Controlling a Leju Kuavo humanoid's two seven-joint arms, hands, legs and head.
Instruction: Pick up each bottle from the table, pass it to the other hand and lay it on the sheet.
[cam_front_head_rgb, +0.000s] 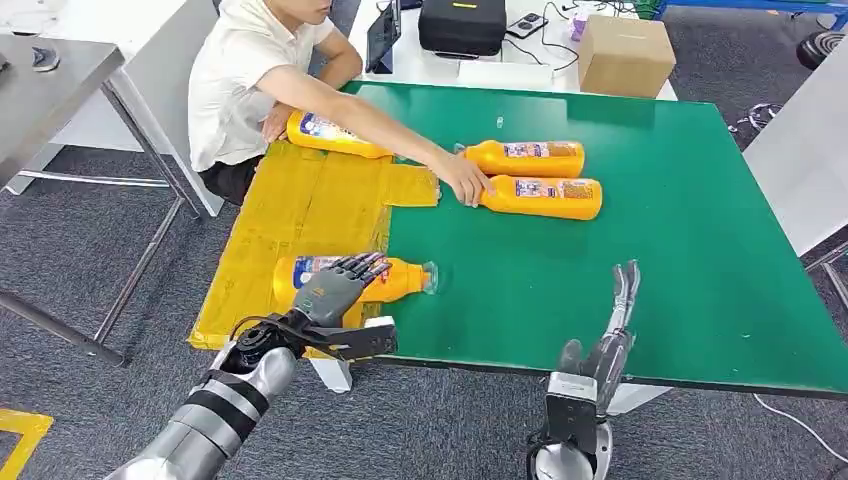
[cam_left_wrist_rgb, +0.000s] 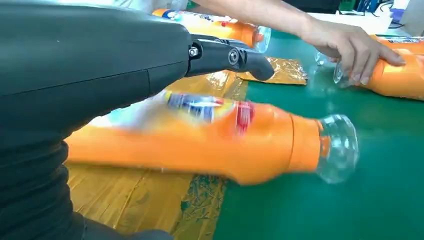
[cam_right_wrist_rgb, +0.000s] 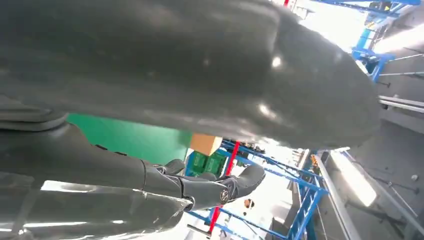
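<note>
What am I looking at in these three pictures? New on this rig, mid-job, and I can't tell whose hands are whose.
It is a humanoid robot with two metal arms. The head view looks down on a green table with a yellow sheet. The left hand lies over a bottle half on the sheet; whether it grips is unclear. The right hand is open and holds nothing. A seated person's hand touches one of two bottles on the green. The other two pictures come from cameras at the wrists.

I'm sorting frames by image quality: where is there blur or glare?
Left wrist view: the nearest bottle has a smeared label, motion blur. Right wrist view: the right hand is close and soft, background windows blown out white. Head view: evenly lit, sharp, the left hand crisp.
</note>
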